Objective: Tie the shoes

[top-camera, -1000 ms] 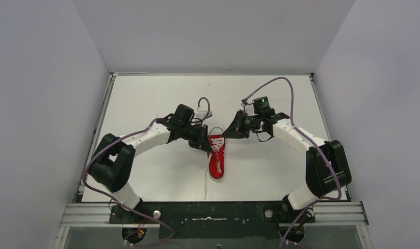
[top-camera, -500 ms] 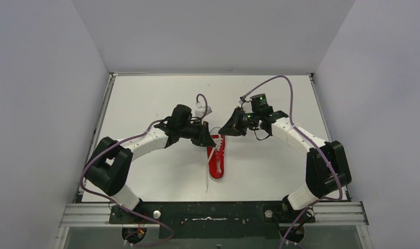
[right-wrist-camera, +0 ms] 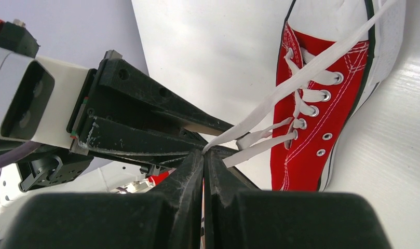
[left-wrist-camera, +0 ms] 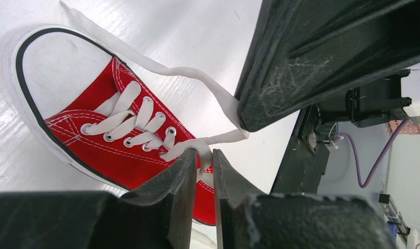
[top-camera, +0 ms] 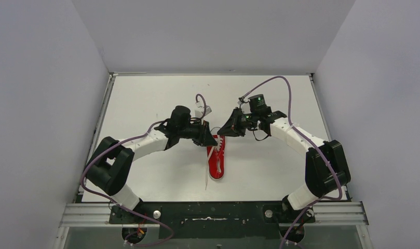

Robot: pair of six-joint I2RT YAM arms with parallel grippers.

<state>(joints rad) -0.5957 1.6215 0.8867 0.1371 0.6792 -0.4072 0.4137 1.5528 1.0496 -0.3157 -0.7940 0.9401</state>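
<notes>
Top view with both wrist views. The red sneaker [top-camera: 216,160] lies at the centre of the desk [top-camera: 145,93], toe toward the lower edge of the frame and opening toward the two hands, which meet just above it.

The left hand [left-wrist-camera: 203,155] is closed to a narrow slit and pinches a strand of the white laces [left-wrist-camera: 145,111] close to the top eyelets. The right hand [right-wrist-camera: 203,154] is closed tight on another strand, which runs taut across the tongue and past the toe cap in its wrist view.

Compared with one second ago, the left hand has shifted slightly toward the upper part of the frame. The free lace tail [top-camera: 206,179] below the toe now lies shorter and slanted.

This suggests slack is being drawn out of the laces. Both ends appear secured, so the first crossing can probably be formed. No knot or loop is visible yet, and the tying proper seems still to lie ahead.
</notes>
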